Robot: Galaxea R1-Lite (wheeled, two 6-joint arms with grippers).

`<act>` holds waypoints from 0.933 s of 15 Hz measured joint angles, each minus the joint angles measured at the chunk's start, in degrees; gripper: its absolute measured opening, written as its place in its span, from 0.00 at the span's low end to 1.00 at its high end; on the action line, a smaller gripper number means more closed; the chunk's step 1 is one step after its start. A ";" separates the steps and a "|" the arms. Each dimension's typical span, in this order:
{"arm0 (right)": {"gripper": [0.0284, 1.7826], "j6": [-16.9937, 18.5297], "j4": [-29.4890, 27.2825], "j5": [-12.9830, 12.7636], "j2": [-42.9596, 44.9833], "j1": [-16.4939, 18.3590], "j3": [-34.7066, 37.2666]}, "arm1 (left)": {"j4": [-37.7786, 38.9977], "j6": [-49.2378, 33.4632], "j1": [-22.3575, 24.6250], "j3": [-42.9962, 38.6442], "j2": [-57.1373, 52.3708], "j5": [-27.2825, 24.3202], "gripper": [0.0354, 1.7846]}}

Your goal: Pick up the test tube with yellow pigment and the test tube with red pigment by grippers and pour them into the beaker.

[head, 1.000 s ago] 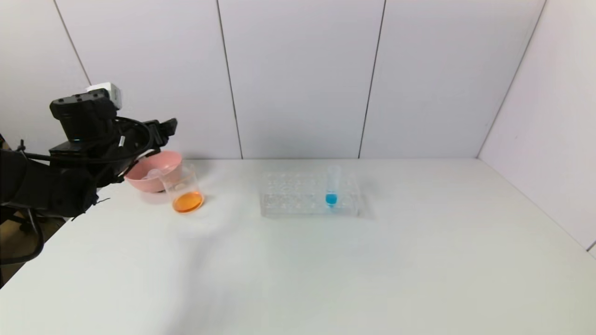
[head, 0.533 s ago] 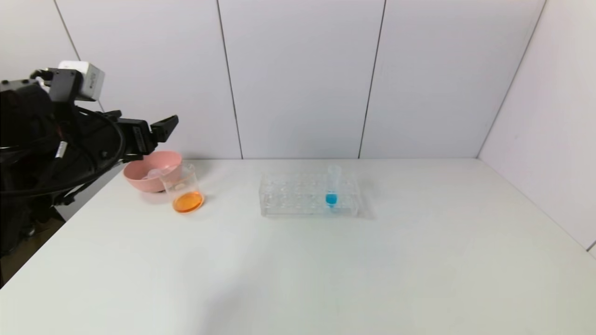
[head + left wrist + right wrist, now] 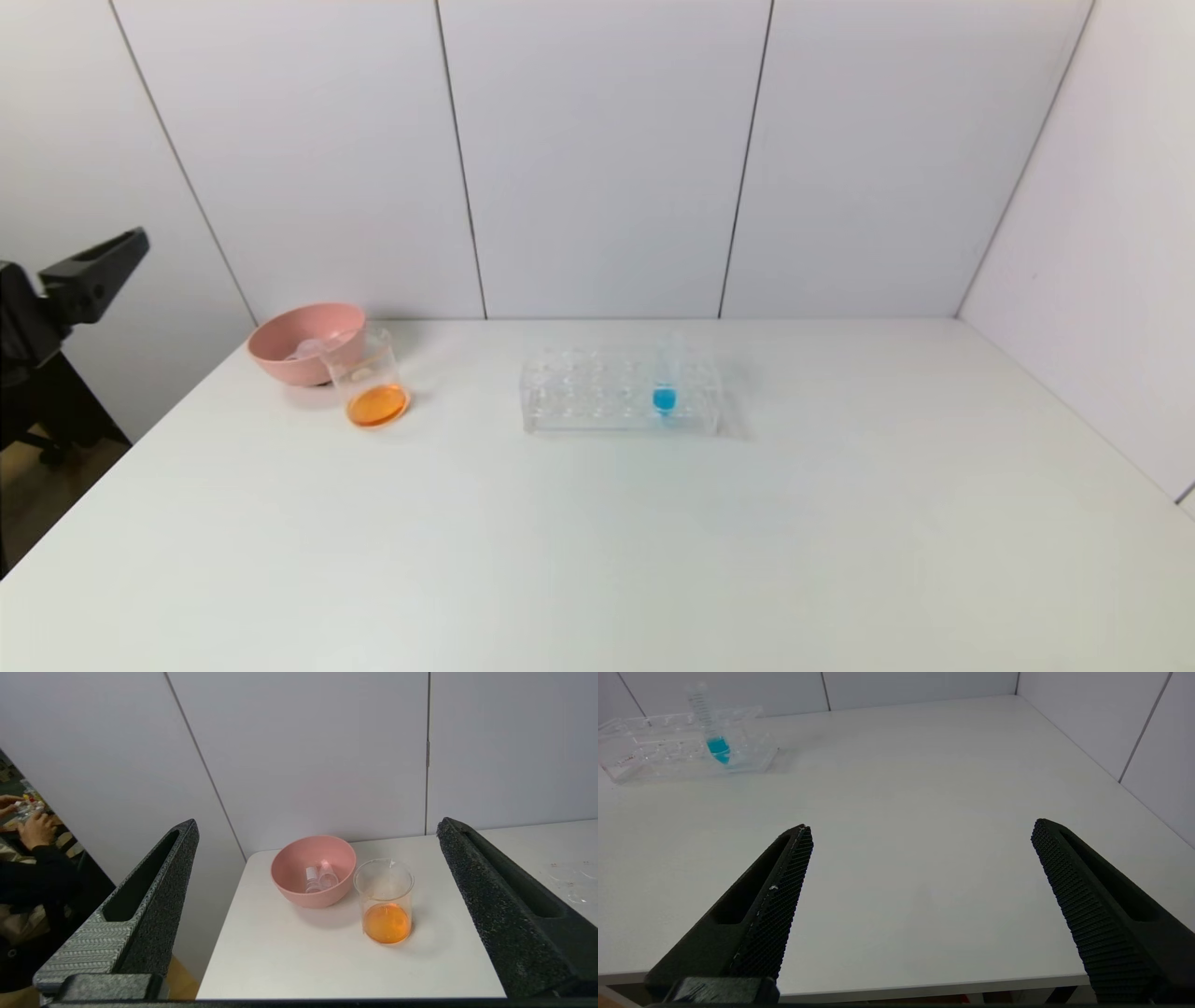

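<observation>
Left gripper (image 3: 317,858) withdrawn, spread wide (empty) | one beaker (image 3: 372,381) | two tubes (image 3: 319,878) in bowl (image 3: 299,891)

Pale panelled walls (image 3: 597,159) with dark seams rise behind and right of the white tabletop (image 3: 597,541); wooden floor (image 3: 37,485) shows left of the tabletop

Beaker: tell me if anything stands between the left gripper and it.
Nothing visible does. The left gripper, open and empty, is off the table's left edge; in its wrist view the beaker with orange liquid shows between its fingers over bare table. The pink bowl sits beside the beaker.
</observation>
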State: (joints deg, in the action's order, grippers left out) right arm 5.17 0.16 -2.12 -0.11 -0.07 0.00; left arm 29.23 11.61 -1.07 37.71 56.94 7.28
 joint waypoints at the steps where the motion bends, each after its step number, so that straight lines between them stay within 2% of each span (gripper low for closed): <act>1: 0.96 -0.02 0.00 -0.02 0.00 0.00 0.00 | -3.44 0.05 0.39 0.07 -3.78 0.52 1.00; 4: 0.96 -0.02 0.00 -0.02 0.00 0.00 0.00 | -11.30 0.13 1.18 -1.33 -15.10 2.78 1.00; 9: 0.96 0.00 0.00 0.01 0.00 0.02 0.00 | -13.19 2.89 1.78 -8.68 -32.17 3.58 1.00; 14: 0.96 0.00 0.00 0.00 0.00 0.02 0.00 | -16.07 2.47 0.80 -13.92 -49.14 -1.11 1.00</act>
State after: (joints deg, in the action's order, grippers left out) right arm 5.17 0.16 -2.12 -0.11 -0.05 0.00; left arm 13.17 14.08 -0.27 23.78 7.80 6.17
